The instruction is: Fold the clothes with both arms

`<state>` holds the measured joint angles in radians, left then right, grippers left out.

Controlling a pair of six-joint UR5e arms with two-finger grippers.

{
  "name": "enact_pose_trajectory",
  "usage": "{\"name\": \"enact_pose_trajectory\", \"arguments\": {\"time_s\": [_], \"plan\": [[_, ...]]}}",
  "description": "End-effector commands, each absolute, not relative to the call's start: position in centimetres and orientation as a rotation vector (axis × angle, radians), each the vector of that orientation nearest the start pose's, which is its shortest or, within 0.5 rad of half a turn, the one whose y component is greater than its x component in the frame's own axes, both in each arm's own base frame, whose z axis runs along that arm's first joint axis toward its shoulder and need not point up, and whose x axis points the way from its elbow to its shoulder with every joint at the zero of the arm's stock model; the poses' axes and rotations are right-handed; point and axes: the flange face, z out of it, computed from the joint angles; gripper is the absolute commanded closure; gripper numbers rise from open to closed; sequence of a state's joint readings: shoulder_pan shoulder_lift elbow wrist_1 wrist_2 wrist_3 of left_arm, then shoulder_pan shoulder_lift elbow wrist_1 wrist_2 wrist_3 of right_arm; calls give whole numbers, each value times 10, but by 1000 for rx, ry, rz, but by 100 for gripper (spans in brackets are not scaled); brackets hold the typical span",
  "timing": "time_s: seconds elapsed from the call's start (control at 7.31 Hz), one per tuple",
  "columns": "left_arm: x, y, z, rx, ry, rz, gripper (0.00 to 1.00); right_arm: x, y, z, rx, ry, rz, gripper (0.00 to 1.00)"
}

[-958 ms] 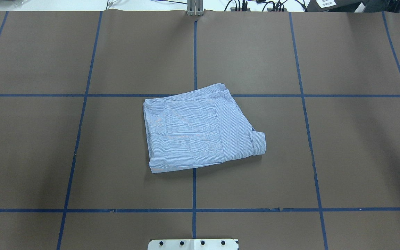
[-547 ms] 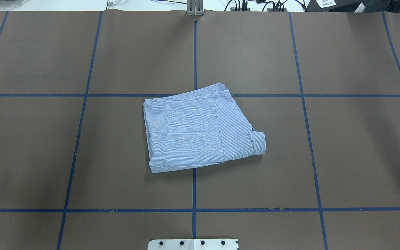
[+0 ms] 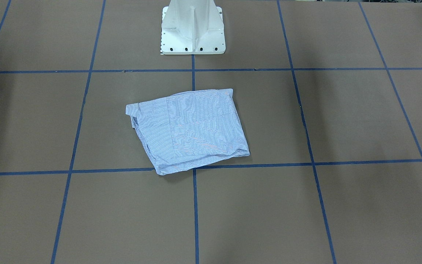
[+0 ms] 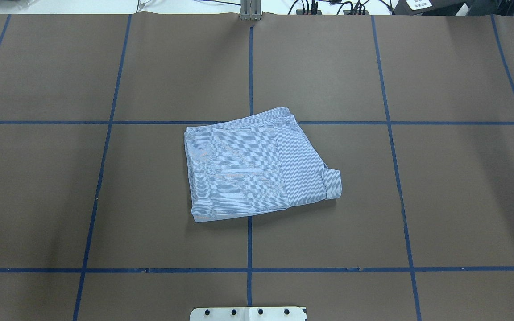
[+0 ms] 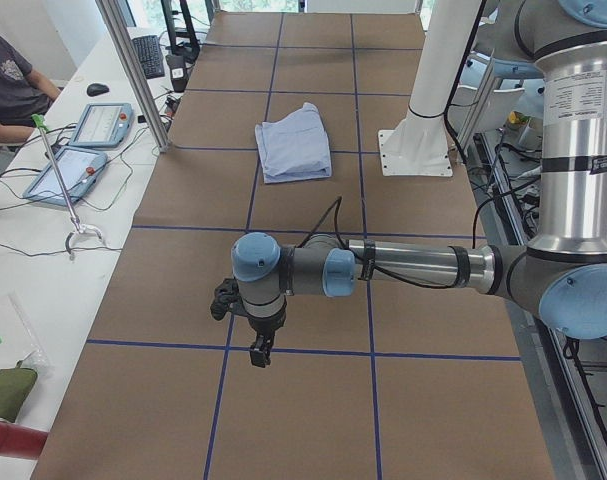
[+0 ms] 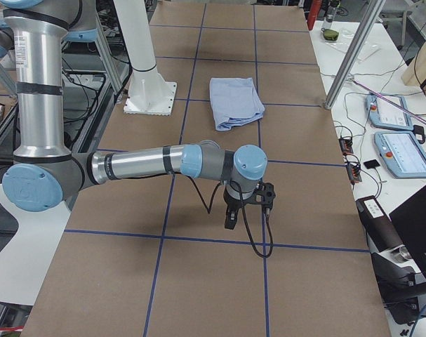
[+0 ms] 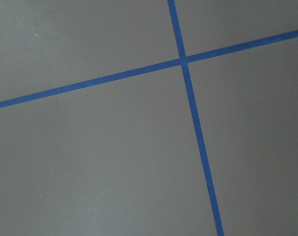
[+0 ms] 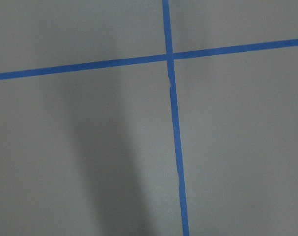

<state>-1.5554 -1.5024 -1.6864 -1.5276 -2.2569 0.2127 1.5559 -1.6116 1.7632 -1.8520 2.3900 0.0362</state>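
Striped light blue-and-white shirt [image 4: 257, 167] is seen folded into a flat, rough square near the middle of the big brown paper-covered table [image 4: 462, 200]. The table is marked into squares by thin blue tape lines [image 4: 250, 67]. The shirt is laid across the middle line, and its far edge is laid over a cross line.

The grey metal left arm [image 5: 413, 268] with light-blue caps is stretched low over the table, well apart from the shirt. The matching right arm [image 6: 142, 163] is stretched out the same way at the other end. The white pedestal base [image 3: 192, 27] is set on the robot's side of the table, apart from the shirt. A small folded flap [image 4: 333, 183] is stuck out at the shirt's corner on the robot's right.

The black left claw [image 5: 258, 353] and the black right claw [image 6: 229, 224] are pointed down above the tape. It cannot be told whether they are open or closed.
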Motion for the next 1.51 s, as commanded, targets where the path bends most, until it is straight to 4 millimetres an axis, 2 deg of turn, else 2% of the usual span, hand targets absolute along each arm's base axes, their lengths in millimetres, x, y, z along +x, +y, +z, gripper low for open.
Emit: {"name": "enact_pose_trajectory", "arguments": {"time_s": [0.0, 0.14, 0.27, 0.41, 0.55, 1.09, 1.37], "plan": [[-63, -464, 644, 73, 683, 220, 0, 54, -453, 622, -164, -823, 81, 0], [-63, -464, 644, 73, 683, 220, 0, 55, -443, 632, -174, -820, 71, 0], [-64, -464, 642, 77, 681, 220, 0, 58, -439, 629, -151, -822, 33, 0], [-64, -465, 642, 78, 681, 220, 0, 60, -434, 638, -162, -817, 36, 0], [-65, -464, 642, 79, 681, 219, 0, 60, -434, 637, -148, -814, 34, 0], [-65, -466, 640, 81, 681, 220, 0, 65, -431, 655, -171, -748, 38, 0], [-65, -466, 640, 83, 682, 220, 0, 65, -436, 652, -158, -746, 33, 0]]}}
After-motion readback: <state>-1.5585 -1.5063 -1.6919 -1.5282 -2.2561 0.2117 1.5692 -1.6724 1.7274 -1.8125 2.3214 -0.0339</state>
